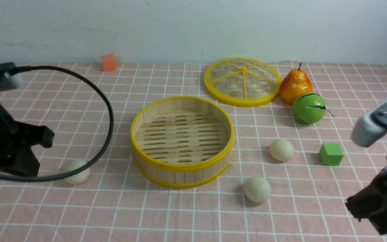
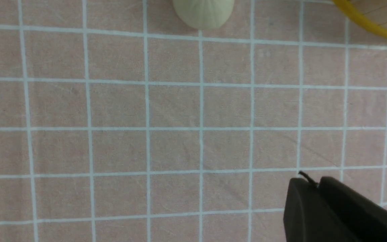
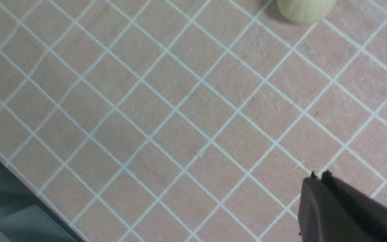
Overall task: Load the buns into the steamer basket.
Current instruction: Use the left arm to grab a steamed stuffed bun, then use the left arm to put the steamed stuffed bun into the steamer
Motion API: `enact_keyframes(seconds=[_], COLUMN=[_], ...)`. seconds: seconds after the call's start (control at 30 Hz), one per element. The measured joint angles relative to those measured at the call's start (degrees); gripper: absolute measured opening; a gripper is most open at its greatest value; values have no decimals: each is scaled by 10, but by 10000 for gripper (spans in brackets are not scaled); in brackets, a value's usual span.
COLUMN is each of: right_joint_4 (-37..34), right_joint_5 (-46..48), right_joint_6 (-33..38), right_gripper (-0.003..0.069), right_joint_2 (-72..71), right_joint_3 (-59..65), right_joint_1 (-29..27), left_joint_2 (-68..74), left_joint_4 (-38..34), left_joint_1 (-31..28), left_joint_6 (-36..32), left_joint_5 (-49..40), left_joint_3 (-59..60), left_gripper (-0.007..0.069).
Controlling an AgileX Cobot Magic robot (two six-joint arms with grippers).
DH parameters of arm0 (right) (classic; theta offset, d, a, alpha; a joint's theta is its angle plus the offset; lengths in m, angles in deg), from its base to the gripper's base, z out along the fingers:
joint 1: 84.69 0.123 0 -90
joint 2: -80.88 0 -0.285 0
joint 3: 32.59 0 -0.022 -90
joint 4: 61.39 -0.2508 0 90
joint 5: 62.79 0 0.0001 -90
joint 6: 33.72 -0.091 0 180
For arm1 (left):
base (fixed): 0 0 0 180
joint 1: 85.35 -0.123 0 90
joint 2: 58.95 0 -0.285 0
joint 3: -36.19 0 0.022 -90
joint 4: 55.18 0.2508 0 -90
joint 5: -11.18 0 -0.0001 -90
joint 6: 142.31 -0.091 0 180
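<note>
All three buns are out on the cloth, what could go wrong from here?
The black cable loops right past the left bun; reaching there might drag it and roll the bun away. The far right bun sits close to the green cube, so a wide approach could knock the cube. Round buns may roll off an off-centre pinch, missing the steamer basket.

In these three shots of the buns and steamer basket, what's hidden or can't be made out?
Left bun: front view, the cable crosses it; left wrist view, the frame edge cuts it.
Steamer basket: left wrist view shows only a rim sliver.
Right-side bun: right wrist view, cut by the frame edge; which of the two, unclear.
Right gripper: front view, dark, blurred, cut by the frame edge.
</note>
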Motion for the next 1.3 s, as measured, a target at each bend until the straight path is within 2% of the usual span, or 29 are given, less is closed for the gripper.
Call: enact_keyframes(seconds=[0.03,0.07,0.13,0.17,0.27,0.37,0.47,0.7,0.93,1.1,1.13,1.17,1.2,1.3], right_joint_4=[4,15,16,16,16,16,18,25,28,31,31,31,31,31], right_joint_5=[0,0,-1,-5,-18,-31,-40,-49,-49,-55,-55,-56,-58,-62], right_joint_6=[-4,-15,-17,-19,-19,-19,-19,-19,-20,-20,-20,-20,-20,-21], right_gripper=[-14,-14,-14,-13,-11,-10,-6,1,4,10,10,11,13,15], right_joint_2=[7,32,47,65,80,85,86,86,86,86,86,86,86,86], right_joint_3=[-4,-19,-26,-37,-41,-41,-41,-42,-42,-42,-42,-42,-42,-42], right_joint_1=[8,24,31,36,36,36,36,36,36,36,36,36,36,36], left_joint_2=[0,40,64,97,144,188,229,300,318,314,314,308,302,280], left_joint_4=[0,10,13,16,18,24,28,35,34,38,38,43,49,54], left_joint_1=[0,0,0,0,0,0,0,0,2,8,8,16,24,66], left_joint_6=[0,0,0,0,-13,-17,-17,-17,-17,-17,-17,-17,-17,-17], left_joint_5=[0,-3,-3,2,22,54,87,160,181,146,144,123,108,68], left_joint_3=[0,-21,-35,-55,-80,-91,-94,-94,-94,-118,-118,-139,-155,-220], left_gripper=[78,155,201,300,419,498,510,449,390,142,130,50,13,-5])
